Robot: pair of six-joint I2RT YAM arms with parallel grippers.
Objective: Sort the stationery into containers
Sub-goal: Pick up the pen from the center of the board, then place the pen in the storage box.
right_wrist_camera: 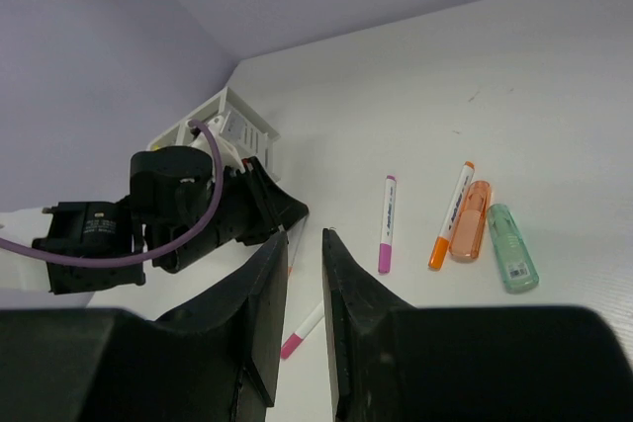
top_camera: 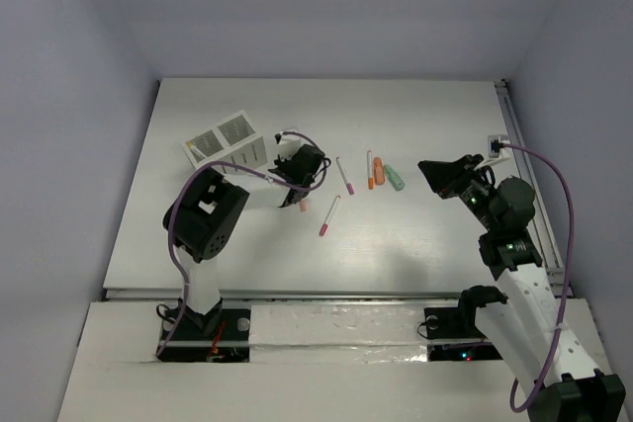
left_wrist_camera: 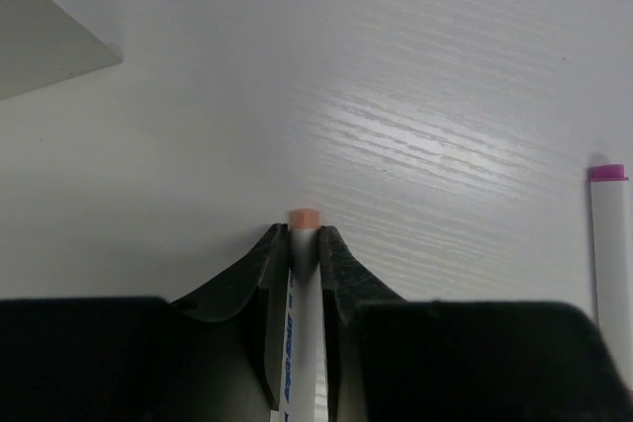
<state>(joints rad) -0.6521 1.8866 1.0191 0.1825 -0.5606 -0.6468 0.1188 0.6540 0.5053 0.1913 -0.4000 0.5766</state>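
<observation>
While my left end effector point(left_wrist_camera: 302, 240) clamps it, held pen point(left_wrist_camera: 302, 323): thin round white barrel, blue print, peach end cap, just beside the ribbed organiser box point(top_camera: 227, 140).
Left pads point(left_wrist_camera: 259, 264): dark, grainy foam, wedge-shaped.
Right end effector point(right_wrist_camera: 305, 249): narrow gap, nothing between, raised over the surface point(top_camera: 435, 116).
Loose on surface: slim magenta-ended pen point(right_wrist_camera: 387, 224), stubby translucent orange marker point(right_wrist_camera: 471, 221), mint marker point(right_wrist_camera: 512, 247).

box point(top_camera: 226, 141) L, pens point(top_camera: 344, 175) ctr, markers point(top_camera: 395, 178) R

Showed grainy sheen on the white wood-look table point(left_wrist_camera: 445, 96), coarse matt foam on the black pads point(left_wrist_camera: 338, 266) of the left gripper point(left_wrist_camera: 302, 244), smooth plastic on the thin white pen point(left_wrist_camera: 300, 328).
</observation>
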